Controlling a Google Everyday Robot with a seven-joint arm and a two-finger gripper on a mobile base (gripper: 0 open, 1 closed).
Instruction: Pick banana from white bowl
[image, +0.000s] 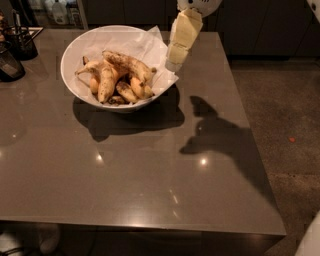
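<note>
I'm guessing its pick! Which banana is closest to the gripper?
The long spotted top banana; its tip points at the gripper by the bowl's right rim.

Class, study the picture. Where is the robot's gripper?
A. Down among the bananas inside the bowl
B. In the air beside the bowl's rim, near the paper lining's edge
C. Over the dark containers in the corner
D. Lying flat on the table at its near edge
B: the gripper hangs beside the rim of the white bowl, by the paper, clear of the bananas lying in the bowl.
</note>
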